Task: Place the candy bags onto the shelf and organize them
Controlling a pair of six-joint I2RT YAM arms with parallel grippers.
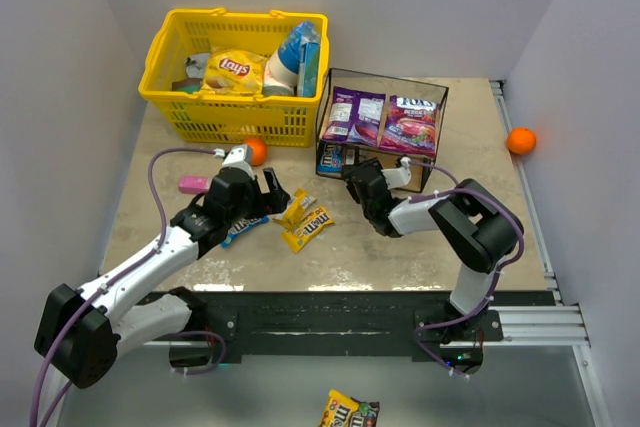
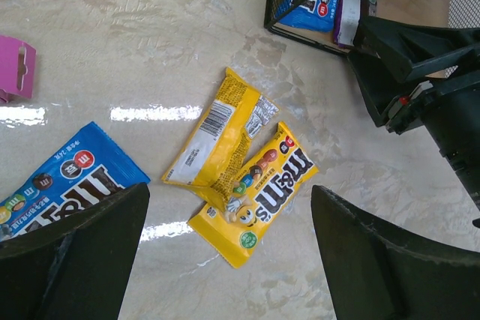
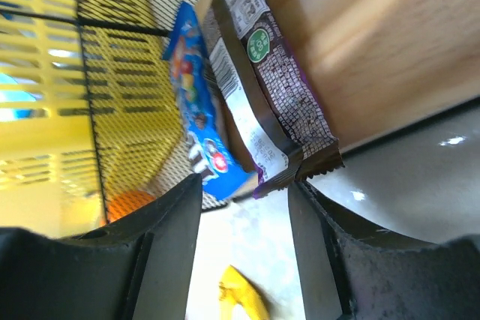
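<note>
The shelf point(image 1: 436, 87) stands at centre back with two purple candy bags point(image 1: 352, 112) point(image 1: 412, 122) lying on its top board. On its lower board a blue packet point(image 3: 199, 118) and a brown packet point(image 3: 281, 88) lie flat, and the brown one's end sticks out over the board's edge. My right gripper point(image 3: 244, 185) is open just in front of that end, with nothing between its fingers. Two yellow packets point(image 2: 217, 136) point(image 2: 262, 192) overlap on the table. My left gripper point(image 2: 229, 192) hangs wide open above them. Another blue packet point(image 2: 64, 185) lies beside its left finger.
A yellow basket point(image 1: 170, 87) at back left holds a Lays bag point(image 1: 232, 72) and other packs. An orange point(image 1: 256, 151) sits in front of it, another orange point(image 1: 520, 140) at the far right. A pink pack point(image 1: 193, 184) lies left of my left gripper. Two packets lie below the table.
</note>
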